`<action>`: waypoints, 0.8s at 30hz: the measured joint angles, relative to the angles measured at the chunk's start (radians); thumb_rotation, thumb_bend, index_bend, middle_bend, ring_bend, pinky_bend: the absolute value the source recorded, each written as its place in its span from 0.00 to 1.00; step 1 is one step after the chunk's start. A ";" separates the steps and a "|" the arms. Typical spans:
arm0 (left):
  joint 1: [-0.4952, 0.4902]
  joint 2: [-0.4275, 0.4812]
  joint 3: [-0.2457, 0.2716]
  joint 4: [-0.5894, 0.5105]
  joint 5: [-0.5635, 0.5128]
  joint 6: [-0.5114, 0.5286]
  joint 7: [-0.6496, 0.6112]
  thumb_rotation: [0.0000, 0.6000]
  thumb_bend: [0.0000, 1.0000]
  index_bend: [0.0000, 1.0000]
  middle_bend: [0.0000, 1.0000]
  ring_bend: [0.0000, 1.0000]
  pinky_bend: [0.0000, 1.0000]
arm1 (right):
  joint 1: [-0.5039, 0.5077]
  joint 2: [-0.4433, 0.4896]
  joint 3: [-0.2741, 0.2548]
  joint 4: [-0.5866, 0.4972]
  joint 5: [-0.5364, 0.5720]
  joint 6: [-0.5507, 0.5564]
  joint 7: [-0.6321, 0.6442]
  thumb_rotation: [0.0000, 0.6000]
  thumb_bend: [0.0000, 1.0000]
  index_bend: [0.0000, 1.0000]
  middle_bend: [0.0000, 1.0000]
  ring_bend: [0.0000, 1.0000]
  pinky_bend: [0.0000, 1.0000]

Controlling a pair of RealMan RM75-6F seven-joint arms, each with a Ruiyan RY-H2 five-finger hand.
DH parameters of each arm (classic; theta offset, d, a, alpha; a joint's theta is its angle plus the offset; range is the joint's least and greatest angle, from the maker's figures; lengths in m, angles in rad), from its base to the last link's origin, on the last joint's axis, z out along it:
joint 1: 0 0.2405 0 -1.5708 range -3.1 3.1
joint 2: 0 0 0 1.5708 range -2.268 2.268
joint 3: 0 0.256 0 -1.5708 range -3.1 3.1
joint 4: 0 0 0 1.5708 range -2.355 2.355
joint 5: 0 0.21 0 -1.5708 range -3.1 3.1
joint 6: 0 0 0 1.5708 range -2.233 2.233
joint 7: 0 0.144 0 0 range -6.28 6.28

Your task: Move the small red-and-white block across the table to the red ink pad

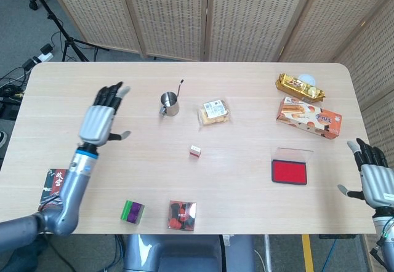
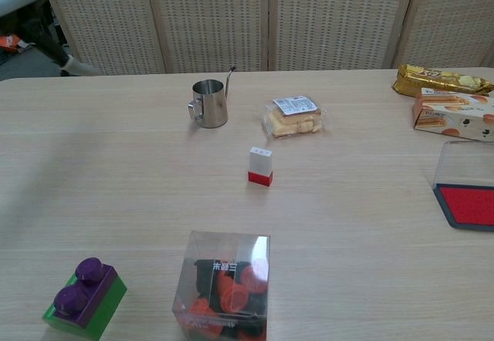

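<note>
While the block (image 1: 195,151) stands alone, the left hand (image 1: 101,117) hovers well apart, fingers spread.

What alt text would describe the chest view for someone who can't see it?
A small red-and-white block stands upright alone mid-table, apart from the red ink pad at the right edge. Behind it sit a metal cup and wrapped snack; a clear box lies in front.

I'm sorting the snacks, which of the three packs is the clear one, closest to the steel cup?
The clear bag of biscuits, just right of the cup. The gold pack and the orange box are opaque and sit at the table's far right.
</note>
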 measured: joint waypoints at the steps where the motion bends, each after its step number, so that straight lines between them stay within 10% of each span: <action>1: 0.030 0.027 0.011 -0.001 0.011 0.015 -0.029 1.00 0.00 0.00 0.00 0.00 0.00 | 0.002 -0.004 0.003 -0.003 0.004 0.001 -0.012 1.00 0.00 0.00 0.00 0.00 0.00; 9: 0.253 0.228 0.093 -0.053 0.051 0.126 -0.174 1.00 0.00 0.00 0.00 0.00 0.00 | 0.067 -0.035 0.048 -0.051 0.037 -0.006 -0.184 1.00 0.00 0.00 0.09 0.06 0.03; 17: 0.353 0.306 0.104 -0.136 0.095 0.199 -0.302 1.00 0.00 0.00 0.00 0.00 0.00 | 0.288 -0.080 0.134 -0.125 0.141 -0.174 -0.404 1.00 0.00 0.00 0.66 0.66 0.80; 24: 0.372 0.325 0.101 -0.133 0.161 0.214 -0.328 1.00 0.00 0.00 0.00 0.00 0.00 | 0.458 -0.147 0.203 -0.155 0.434 -0.313 -0.498 1.00 0.00 0.01 0.90 0.97 1.00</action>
